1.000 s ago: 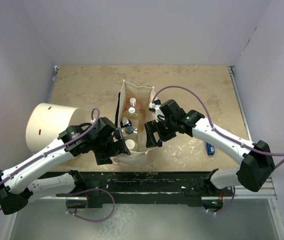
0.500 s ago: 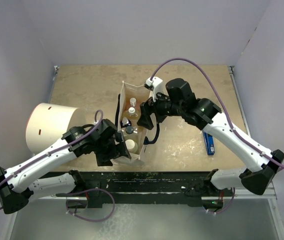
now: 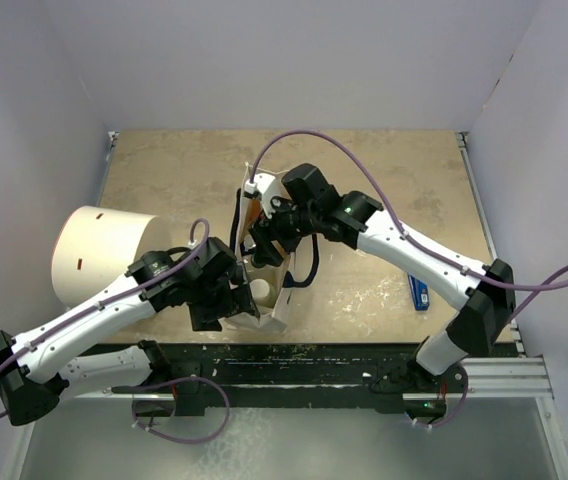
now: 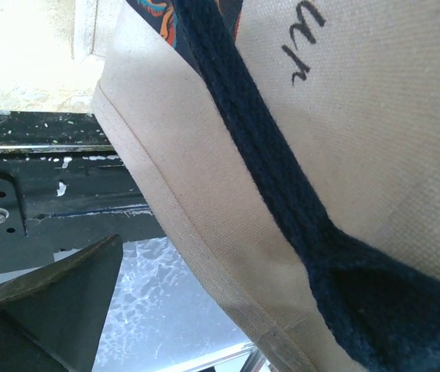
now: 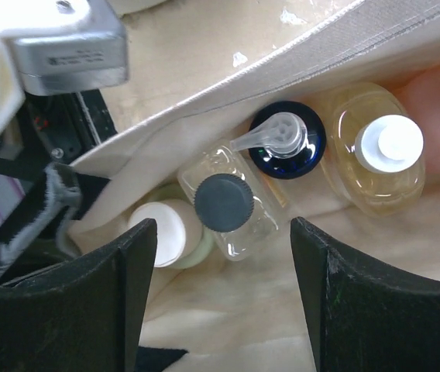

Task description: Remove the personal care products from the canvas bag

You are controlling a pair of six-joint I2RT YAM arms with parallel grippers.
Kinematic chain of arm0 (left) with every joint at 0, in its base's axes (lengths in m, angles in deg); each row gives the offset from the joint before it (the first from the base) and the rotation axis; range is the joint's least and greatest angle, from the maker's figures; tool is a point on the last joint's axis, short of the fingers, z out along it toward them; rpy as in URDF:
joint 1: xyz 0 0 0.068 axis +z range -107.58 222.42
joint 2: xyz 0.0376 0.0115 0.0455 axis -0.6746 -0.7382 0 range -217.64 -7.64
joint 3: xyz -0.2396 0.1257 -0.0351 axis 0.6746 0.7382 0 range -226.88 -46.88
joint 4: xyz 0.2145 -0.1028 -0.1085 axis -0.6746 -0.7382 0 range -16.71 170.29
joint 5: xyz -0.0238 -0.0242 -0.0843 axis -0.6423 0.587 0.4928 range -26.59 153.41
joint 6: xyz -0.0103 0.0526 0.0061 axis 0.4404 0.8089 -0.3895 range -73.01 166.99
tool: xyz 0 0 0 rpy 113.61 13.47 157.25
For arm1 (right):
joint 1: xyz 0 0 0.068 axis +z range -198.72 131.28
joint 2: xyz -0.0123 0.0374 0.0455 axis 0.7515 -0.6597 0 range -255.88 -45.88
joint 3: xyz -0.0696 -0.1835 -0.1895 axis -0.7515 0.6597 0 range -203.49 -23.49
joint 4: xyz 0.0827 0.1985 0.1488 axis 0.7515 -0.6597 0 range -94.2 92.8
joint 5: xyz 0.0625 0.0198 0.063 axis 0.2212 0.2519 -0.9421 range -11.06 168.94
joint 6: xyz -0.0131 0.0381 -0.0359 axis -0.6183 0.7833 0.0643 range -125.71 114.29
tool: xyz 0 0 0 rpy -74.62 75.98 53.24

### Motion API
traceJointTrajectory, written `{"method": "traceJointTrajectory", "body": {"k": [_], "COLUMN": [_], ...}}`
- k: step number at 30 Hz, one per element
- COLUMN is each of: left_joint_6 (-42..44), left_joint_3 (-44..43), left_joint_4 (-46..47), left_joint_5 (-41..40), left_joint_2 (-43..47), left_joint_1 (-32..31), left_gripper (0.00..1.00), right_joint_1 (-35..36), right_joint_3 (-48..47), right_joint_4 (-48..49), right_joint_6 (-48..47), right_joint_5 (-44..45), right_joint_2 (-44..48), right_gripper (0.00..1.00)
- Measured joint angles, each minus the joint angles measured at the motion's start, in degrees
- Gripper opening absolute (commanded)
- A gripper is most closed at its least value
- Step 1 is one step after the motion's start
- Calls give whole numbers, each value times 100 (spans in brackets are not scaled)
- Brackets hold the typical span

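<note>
The canvas bag (image 3: 274, 312) stands open-topped at the table's middle front. My right gripper (image 3: 267, 240) hangs over its mouth, open, with nothing between its fingers (image 5: 88, 310). Below it, inside the bag (image 5: 243, 310), stand a clear black-capped bottle (image 5: 224, 203), an olive-green white-capped one (image 5: 162, 232), a dark-blue pump bottle (image 5: 286, 139), a yellowish white-capped bottle (image 5: 375, 151) and a pink one (image 5: 437, 93). My left gripper (image 3: 232, 300) sits open at the bag's near-left corner. One of its fingers (image 4: 57, 302) stands clear of the cloth (image 4: 375, 116) and black strap (image 4: 266, 170); the other is hidden.
A large white cylinder (image 3: 99, 255) lies at the left, close behind my left arm. A flat blue-and-black tool (image 3: 419, 295) lies to the right of the bag, under my right arm. The table's dark front edge (image 3: 314, 350) runs just in front of the bag.
My right arm has swung from the bag's right side up and over its mouth, and its fingers have come somewhat closer together. The left arm has barely moved.
</note>
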Motion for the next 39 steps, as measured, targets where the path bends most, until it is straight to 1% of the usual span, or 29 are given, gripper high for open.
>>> {"method": "traceJointTrajectory", "body": {"k": [6, 13, 20, 25, 29, 32, 39], "left_joint_6": [-7, -28, -33, -31, -28, -31, -31], "left_joint_3": [0, -37, -63, -63, -85, -92, -116], "left_joint_4": [-76, -155, -232, -234, -254, -258, -286], "left_joint_5": [-85, -144, -173, -181, -190, -195, -243], "left_joint_2": [63, 79, 98, 105, 92, 92, 94], "left_joint_1": [2, 0, 2, 2, 2, 2, 2], "left_gripper": [94, 94, 94, 95, 95, 95, 95], "right_joint_1": [2, 2, 44, 122, 188, 227, 273], "right_joint_3": [7, 122, 428, 726, 737, 761, 822], "right_joint_4": [9, 9, 125, 291, 415, 501, 791], "right_joint_6": [-380, -754, -1027, -1150, -1226, -1283, -1272], "right_joint_5": [74, 271, 188, 173, 173, 155, -26], "right_joint_2": [-205, -286, -317, -343, -459, -494, -686], "right_gripper": [74, 73, 71, 67, 64, 63, 69]}}
